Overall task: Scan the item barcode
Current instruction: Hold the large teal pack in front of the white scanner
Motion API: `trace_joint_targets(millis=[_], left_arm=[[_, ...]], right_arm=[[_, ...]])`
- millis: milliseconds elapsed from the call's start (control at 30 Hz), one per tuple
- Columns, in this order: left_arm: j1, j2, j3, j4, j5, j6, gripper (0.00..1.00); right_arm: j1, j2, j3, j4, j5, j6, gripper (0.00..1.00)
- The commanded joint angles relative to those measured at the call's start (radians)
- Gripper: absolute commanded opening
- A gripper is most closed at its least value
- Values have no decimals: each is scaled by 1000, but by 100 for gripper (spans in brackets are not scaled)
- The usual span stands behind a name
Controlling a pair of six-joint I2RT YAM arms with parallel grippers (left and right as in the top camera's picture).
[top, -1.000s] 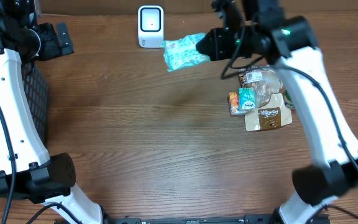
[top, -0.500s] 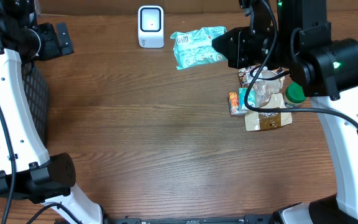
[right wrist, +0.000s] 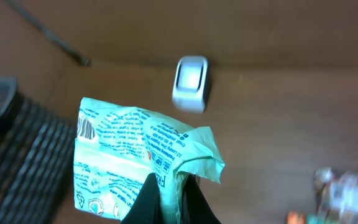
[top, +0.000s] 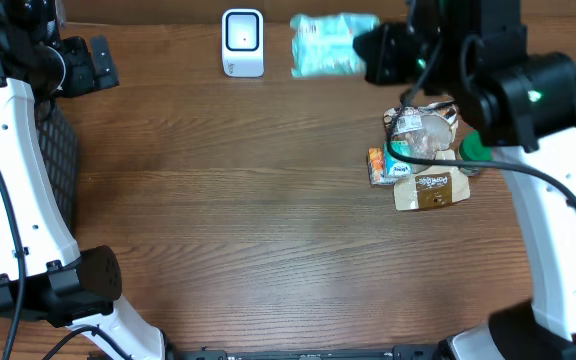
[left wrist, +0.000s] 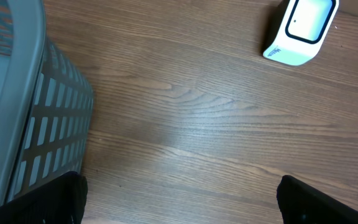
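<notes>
Teal packet (top: 333, 45) looks blurred overhead; right tool (right wrist: 169, 198) pinches its lower edge.

Left arm (top: 8, 200): white link raised along left edge, black wrist bent in at top left corner. Left gripper (top: 96, 62) pointed right, jaws spread wide. Fingertips (left wrist: 48, 199) seen only at far bottom corners of wrist view, well apart, empty.

Right arm (top: 558, 210): white link raised from lower right, black joint with green light lit, forearm bent toward top centre. Right gripper (top: 378, 55) pointed left, held high. Fingers (right wrist: 148, 199) pinched together on lower edge of packet (right wrist: 129, 155). Gripper blurred in overhead view.
</notes>
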Motion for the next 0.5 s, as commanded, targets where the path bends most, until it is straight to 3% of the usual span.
trace_joint_targets(millis=[0, 167, 367, 467], left_arm=[[-1, -13, 8, 1, 11, 15, 100], [-1, -13, 8, 1, 11, 15, 99], [-1, -13, 8, 1, 11, 15, 100], [-1, -13, 8, 1, 11, 15, 100]], right_arm=[[69, 85, 48, 94, 282, -109, 4], [162, 256, 48, 377, 604, -380, 4], [204, 480, 47, 720, 679, -1108, 4], [206, 568, 47, 885, 678, -1297, 4]])
